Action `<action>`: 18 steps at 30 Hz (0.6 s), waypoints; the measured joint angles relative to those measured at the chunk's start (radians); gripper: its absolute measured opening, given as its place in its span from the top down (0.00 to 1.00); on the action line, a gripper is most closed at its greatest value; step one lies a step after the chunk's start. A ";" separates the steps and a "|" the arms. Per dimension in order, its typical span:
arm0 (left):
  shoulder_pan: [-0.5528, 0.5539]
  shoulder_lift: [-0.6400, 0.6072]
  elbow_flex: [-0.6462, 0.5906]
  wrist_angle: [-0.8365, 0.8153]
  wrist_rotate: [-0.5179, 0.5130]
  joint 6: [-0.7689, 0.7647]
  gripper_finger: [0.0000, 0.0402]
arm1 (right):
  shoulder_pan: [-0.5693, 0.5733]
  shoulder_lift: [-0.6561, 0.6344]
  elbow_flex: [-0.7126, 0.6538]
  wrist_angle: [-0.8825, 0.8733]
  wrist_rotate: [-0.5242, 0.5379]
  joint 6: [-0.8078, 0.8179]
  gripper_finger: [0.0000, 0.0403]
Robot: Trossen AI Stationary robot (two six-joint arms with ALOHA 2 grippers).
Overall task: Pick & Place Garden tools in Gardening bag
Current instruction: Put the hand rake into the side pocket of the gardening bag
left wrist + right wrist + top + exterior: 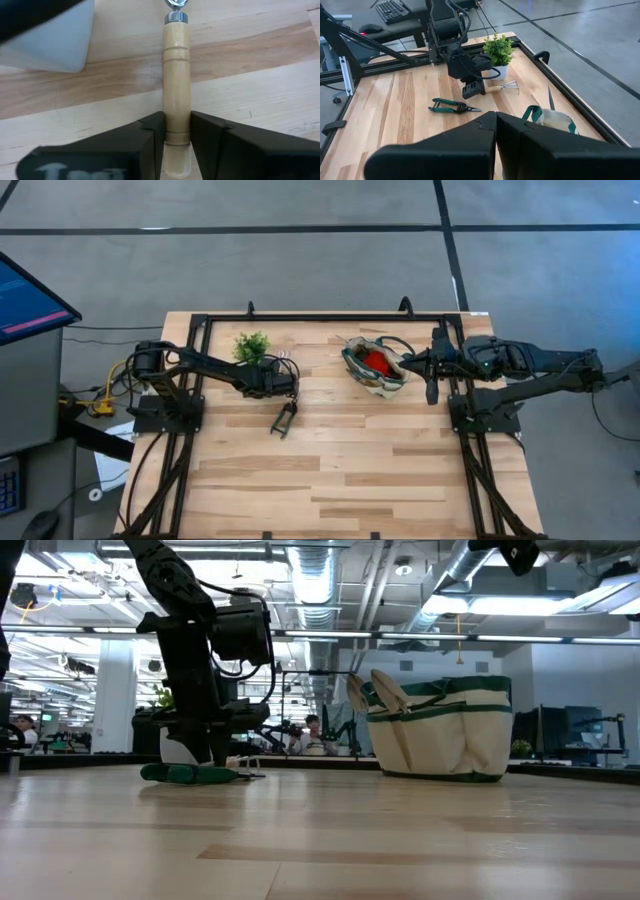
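A small rake lies on the table beside the potted plant's white pot (pixel 50 40). Its wooden handle (pixel 176 75) points at my left gripper and its metal tines (pixel 510 86) point away. My left gripper (pixel 177 131) is shut on that handle, seen from across the table as well (pixel 472 91). Green-handled pruning shears (pixel 284 418) lie flat nearby, toward the near edge. The cream gardening bag (pixel 375 366) stands upright at the back right with a red piece (pixel 377 361) inside. My right gripper (pixel 496 120) hangs shut above the table beside the bag, touching nothing. My left gripper pinches the rake's wooden handle near its free end (pixel 177 122) between its two fingers, one on each long side. The fingers (pixel 150 131) slant steeply down and lie across the handle. The rake lies level on the tabletop.
The green potted plant (pixel 252 346) stands just beyond my left gripper toward the far edge. A black frame rail (pixel 330 317) runs around the tabletop. Bare wood (pixel 350 470) stretches across the near half. People and desks show in the room behind.
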 joint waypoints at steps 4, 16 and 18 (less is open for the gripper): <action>0.000 0.000 0.000 0.000 0.001 0.000 0.85 | 0.000 0.000 0.000 0.000 0.000 0.000 1.00; -0.001 -0.022 -0.003 0.017 0.036 0.000 0.85 | 0.000 0.000 0.000 0.000 0.000 0.000 1.00; -0.003 -0.037 -0.003 0.020 0.044 0.005 0.85 | 0.000 0.000 0.000 0.000 0.000 0.000 1.00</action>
